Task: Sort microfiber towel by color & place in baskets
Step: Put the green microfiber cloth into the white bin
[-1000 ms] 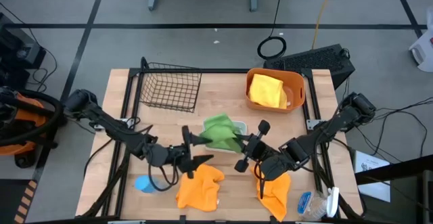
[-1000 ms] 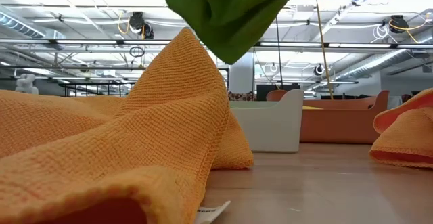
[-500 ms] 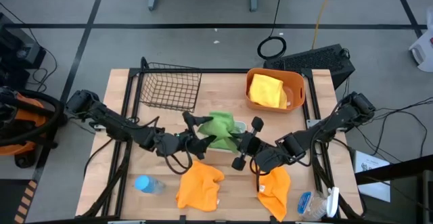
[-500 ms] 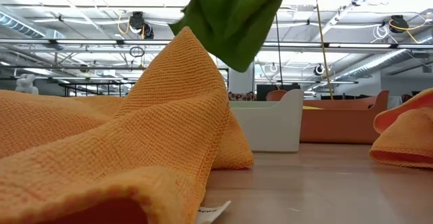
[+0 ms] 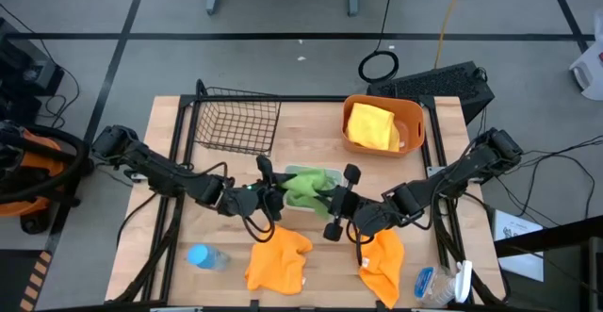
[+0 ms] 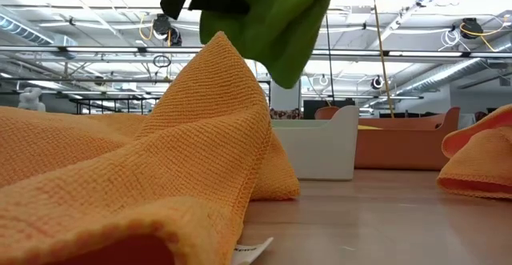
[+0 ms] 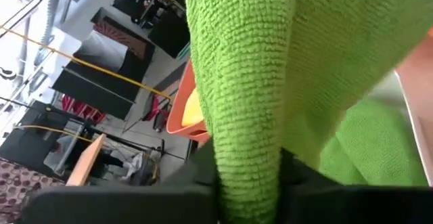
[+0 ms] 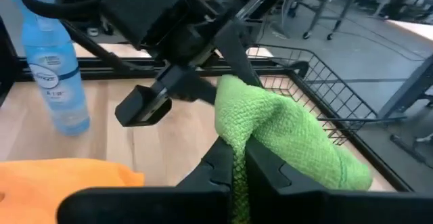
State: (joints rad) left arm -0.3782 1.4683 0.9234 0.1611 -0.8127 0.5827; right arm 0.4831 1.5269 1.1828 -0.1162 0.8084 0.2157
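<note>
The left hand (image 5: 267,192) has just come in and pinched shut on the green towel (image 5: 303,186) that the right hand (image 5: 332,202) already grips, both holding it over what looks like the white tray (image 5: 332,172), ready for dropping in

A green towel (image 5: 300,186) hangs bunched above the white tray (image 5: 332,174), which holds another green one. Two orange towels (image 5: 277,259) lie crumpled at the near edge. A yellow towel (image 5: 371,125) sits in the orange tub (image 5: 415,116); the wire basket (image 5: 237,120) stands far left.
</note>
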